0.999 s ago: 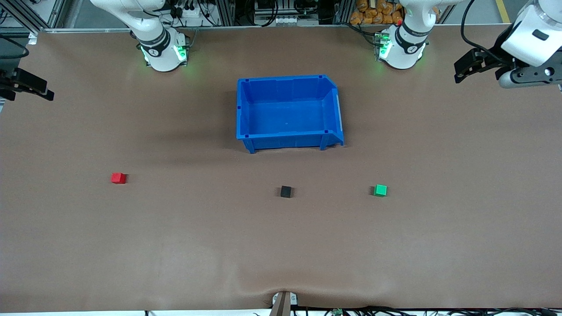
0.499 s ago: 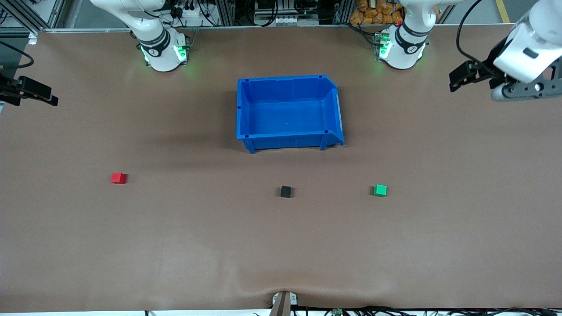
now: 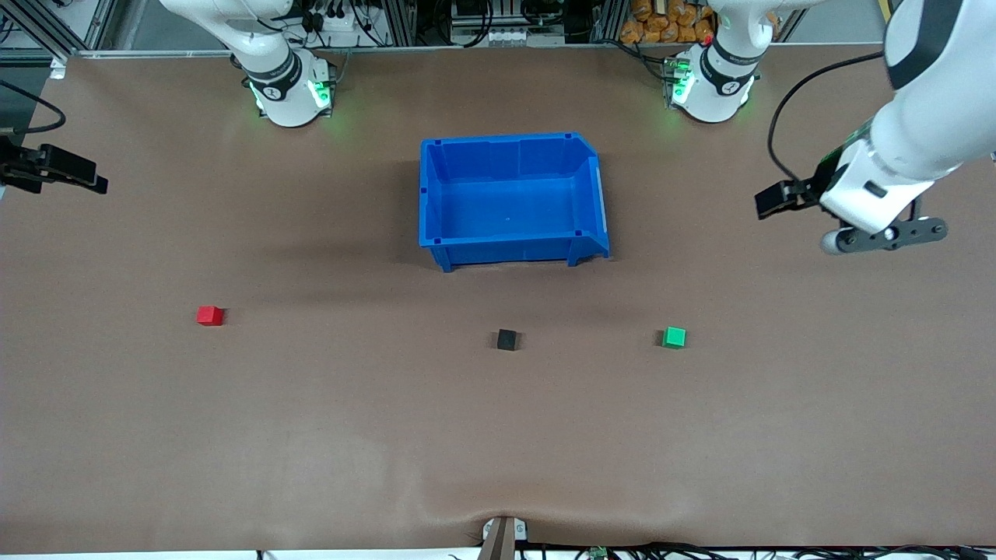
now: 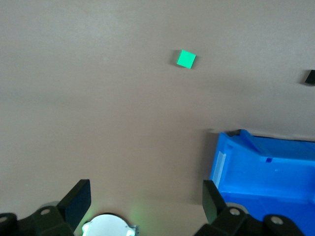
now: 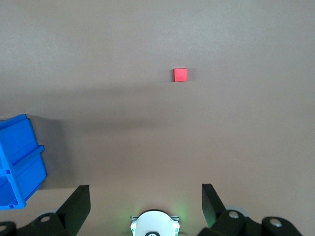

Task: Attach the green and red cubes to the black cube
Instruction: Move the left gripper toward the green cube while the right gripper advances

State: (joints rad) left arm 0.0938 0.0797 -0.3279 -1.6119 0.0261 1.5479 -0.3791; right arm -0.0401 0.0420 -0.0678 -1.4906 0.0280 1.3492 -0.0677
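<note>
The left pincer point(image 4: 142, 199) is held spread wide above the surface point(image 3: 498, 435) near the green cube point(image 3: 674, 337); the right pincer point(image 5: 142, 199), equally wide, is held at the surface's edge.

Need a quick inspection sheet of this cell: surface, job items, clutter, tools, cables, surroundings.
Surface: brown table, slight wrinkle at the edge nearest the front camera.
Job's things: red cube, black cube and green cube lie apart, none joined.
Clutter: blue bin, nothing in it, farther from the front camera than the black cube.
Grippers: left tool open, in the air over the table's left-arm end; right tool open, over the right-arm end; neither holds anything.
Cables: black cable loops along the left arm.
Surroundings: frames, wiring and orange items past the bases' edge of the table.
</note>
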